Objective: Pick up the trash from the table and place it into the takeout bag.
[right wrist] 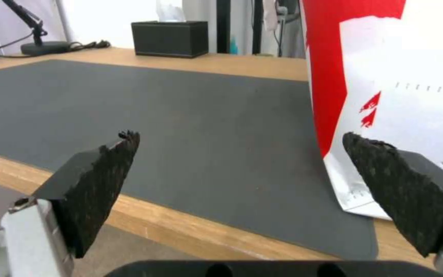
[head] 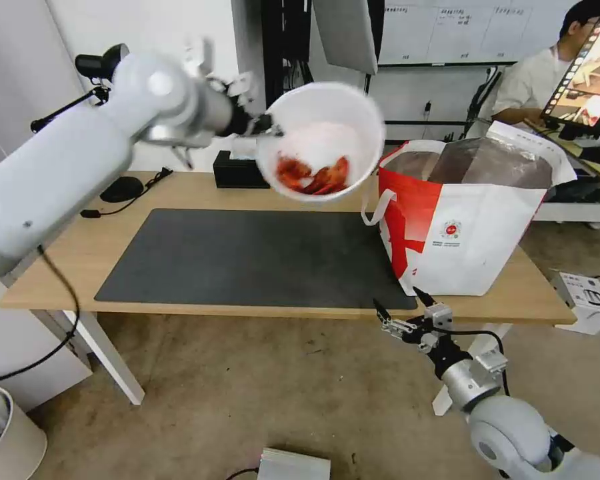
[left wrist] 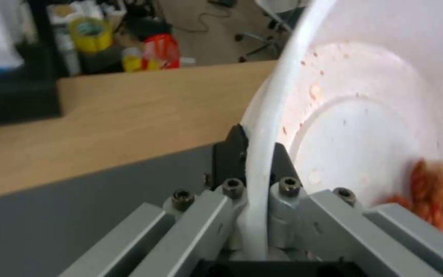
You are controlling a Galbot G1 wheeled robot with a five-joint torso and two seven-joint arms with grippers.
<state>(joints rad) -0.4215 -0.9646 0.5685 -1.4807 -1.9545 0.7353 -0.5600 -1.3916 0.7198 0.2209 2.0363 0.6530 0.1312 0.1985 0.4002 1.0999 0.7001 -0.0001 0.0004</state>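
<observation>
Head view: the left gripper (head: 268,125) is clamped on the rim of the white bowl (head: 321,140), held tilted in the air above the far edge of the desk (head: 60,267), just left of the open takeout bag (head: 473,220). Red scraps (head: 313,177) lie against the bowl's lower wall. Left wrist view: the rim (left wrist: 262,154) passes between the closed fingers (left wrist: 229,157). The right gripper (right wrist: 242,169) waits with its jaws wide apart and empty, low at the desk's near edge beside the bag's corner. To finish well, the bowl should probably be carried fully over the bag's mouth, clear of the loop handle (head: 379,208), and kept from tipping further until inside, lest scraps spill onto the mat (head: 247,257).
</observation>
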